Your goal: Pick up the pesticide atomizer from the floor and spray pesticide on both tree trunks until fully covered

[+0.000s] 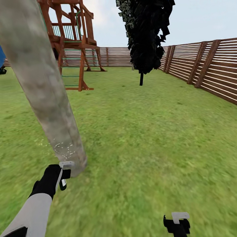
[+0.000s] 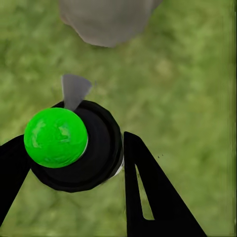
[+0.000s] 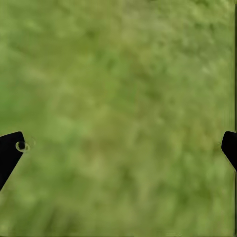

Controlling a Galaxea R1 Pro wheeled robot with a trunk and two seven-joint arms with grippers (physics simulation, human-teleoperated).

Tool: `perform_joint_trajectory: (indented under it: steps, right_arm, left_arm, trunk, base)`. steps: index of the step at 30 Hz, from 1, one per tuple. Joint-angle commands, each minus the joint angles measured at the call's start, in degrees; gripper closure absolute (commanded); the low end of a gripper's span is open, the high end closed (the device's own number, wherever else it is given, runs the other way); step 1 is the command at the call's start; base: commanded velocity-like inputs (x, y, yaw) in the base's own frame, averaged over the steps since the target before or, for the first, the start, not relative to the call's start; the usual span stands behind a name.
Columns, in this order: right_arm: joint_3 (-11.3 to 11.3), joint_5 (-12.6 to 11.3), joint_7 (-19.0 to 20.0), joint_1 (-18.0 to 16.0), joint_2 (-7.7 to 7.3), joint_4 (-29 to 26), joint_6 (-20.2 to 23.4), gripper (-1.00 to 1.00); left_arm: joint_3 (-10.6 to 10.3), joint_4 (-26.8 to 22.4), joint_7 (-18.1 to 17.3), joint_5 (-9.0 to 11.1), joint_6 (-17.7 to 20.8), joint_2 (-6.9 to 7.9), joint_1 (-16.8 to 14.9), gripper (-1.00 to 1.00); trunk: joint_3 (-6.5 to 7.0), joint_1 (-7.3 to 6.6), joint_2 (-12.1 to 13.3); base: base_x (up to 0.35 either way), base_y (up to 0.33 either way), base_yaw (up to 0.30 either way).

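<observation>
Tree trunk point(image 1: 39, 85) standing at left on the lawn point(image 1: 148, 138), left gripper point(image 1: 62, 176) with atomizer point(image 2: 74, 148) just before its base, right gripper point(image 1: 177, 223) well apart at right, play frame point(image 1: 74, 42) behind trunk, cypress point(image 1: 146, 33) beyond at centre, fence point(image 1: 204, 65) along right and rear.

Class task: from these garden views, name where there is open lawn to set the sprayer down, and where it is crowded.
Free: the wide lawn between the tree trunk and the slat fence, and the grass under the open right gripper. Crowded: the trunk's foot, where the left gripper holds the atomizer close to the bark, and the far left by the wooden play frame.
</observation>
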Motion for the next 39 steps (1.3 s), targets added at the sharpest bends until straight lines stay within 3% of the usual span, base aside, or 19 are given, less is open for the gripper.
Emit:
perform_joint_trajectory:
  steps: [1,11,24,28,39]
  right_arm:
    - [-0.4,0.6,-0.2,0.0,0.02,0.0,-0.1,-1.0]
    - [-0.4,0.6,-0.2,0.0,0.1,0.0,-0.1,-1.0]
    - [-0.4,0.6,-0.2,0.0,0.1,0.1,-0.2,-1.0]
    - [-0.4,0.6,-0.2,0.0,0.1,0.1,-0.2,-1.0]
    - [-0.4,0.6,-0.2,0.0,0.1,0.1,-0.1,-1.0]
  left_arm:
    - [0.1,-0.1,-0.6,-0.6,0.2,-0.04,0.0,1.0]
    - [0.1,-0.2,-0.6,-0.6,0.2,-0.05,0.1,1.0]
    - [0.2,-0.1,-0.5,-0.9,0.2,0.09,0.1,1.0]
    - [0.2,-0.1,2.7,-0.6,0.2,0.23,0.2,1.0]
    - [0.0,0.0,3.1,-0.3,0.4,-0.22,0.2,1.0]
  trunk:
    - [-0.05,0.01,0.0]
    - [-0.05,0.01,0.0]
    - [-0.05,0.01,0.0]
    - [-0.05,0.01,0.0]
    - [-0.05,0.01,0.0]
  base:
    - [0.191,-0.229,0.002]
    - [0.143,-0.259,0.024]
    - [0.111,-0.283,0.266]
    - [0.152,-0.274,0.276]
    - [0.147,-0.267,0.172]
